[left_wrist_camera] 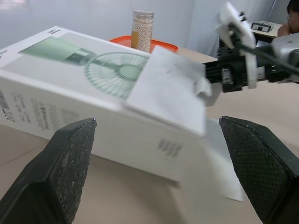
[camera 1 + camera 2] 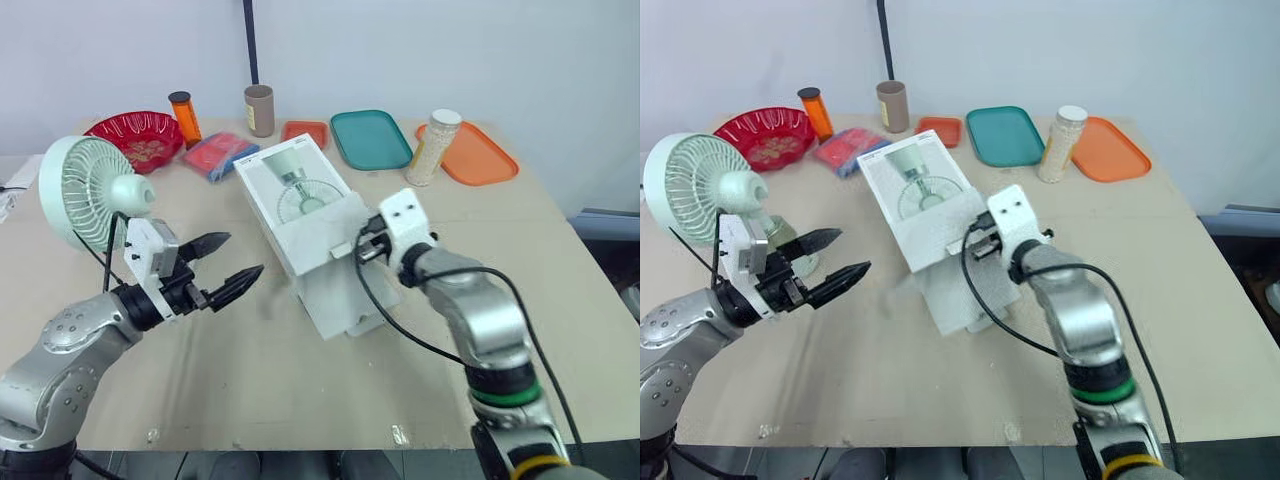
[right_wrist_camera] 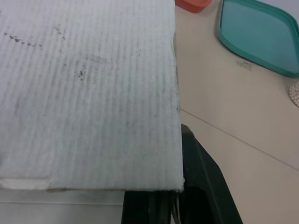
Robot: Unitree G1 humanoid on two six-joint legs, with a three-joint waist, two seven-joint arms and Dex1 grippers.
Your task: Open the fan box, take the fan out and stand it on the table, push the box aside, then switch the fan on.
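1. The fan (image 2: 95, 190) stands upright at the left of the bench (image 2: 300, 400), out of its box (image 2: 300, 195). The box lies in the middle with its end flap (image 3: 88, 88) open toward me. I judge the step in hand to be pushing the box aside.
2. Risk: if the box is shoved to my left, it could run into the fan and tip it, since the fan looks top-heavy on a small foot.
3. Risk: if it is shoved away from me, it could drive into the teal tray (image 2: 371, 138) or knock over the tall jar of grains (image 2: 435, 147) behind it.
4. Risk: a push on the flap alone may only fold the card and leave the box where it is.
5. My left tool (image 2: 245, 252) is spread wide and holds nothing. It hovers over the bench between fan and box, aimed at the box's long side, near it but apart.
6. My right tool (image 2: 368, 245) is against the open flap at the box's near end. It is closed or nearly so, but I cannot tell whether it grips the card.
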